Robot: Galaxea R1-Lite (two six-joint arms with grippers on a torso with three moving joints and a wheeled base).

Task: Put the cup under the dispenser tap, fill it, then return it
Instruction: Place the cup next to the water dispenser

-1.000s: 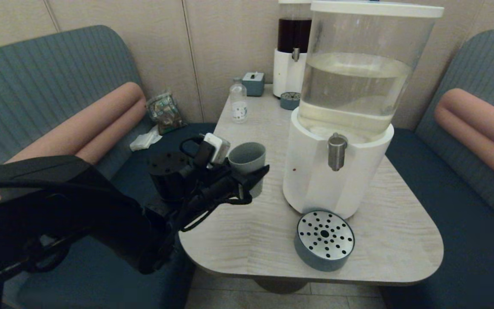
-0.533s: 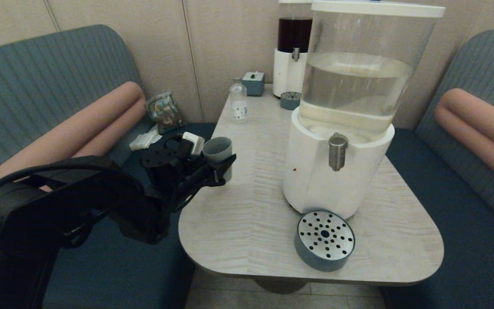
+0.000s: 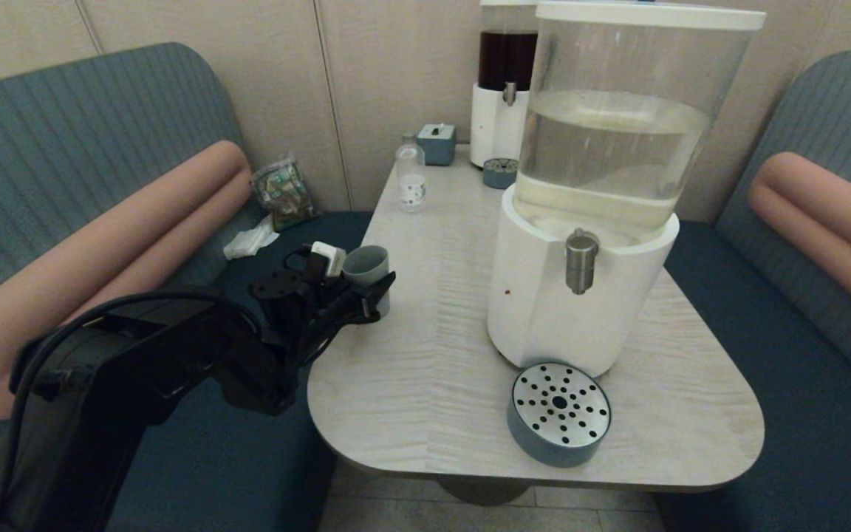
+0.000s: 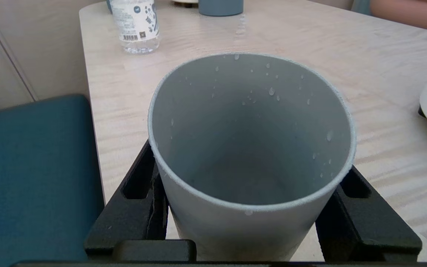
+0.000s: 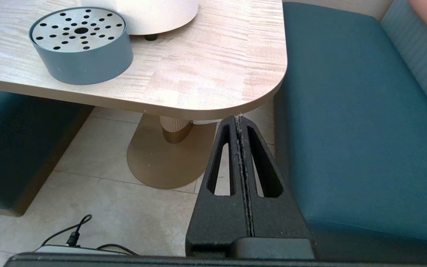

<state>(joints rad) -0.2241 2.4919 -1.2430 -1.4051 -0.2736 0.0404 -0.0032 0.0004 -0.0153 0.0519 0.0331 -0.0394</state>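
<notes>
Booth seating surrounds the table, at whose left edge the cup is held upright between the closed-in fingers of the left gripper. Well to the gripper's right, the dispenser tap is seen; the right gripper, pressed shut and empty, is parked off the table's near edge.

Soft, even indoor light w/ warm cast; no harsh shadows.
Head view: left arm is near-black at 8 o'clock, detail lost; faint sheen on the clear tank at 1 o'clock; straight wall seams bow toward edges (wide lens). Left wrist view: cup rim sharp, droplets inside readable, bottle at 11 o'clock slightly soft. Right wrist view: table top washed out, bright at 12 o'clock; floor under it shaded.
</notes>
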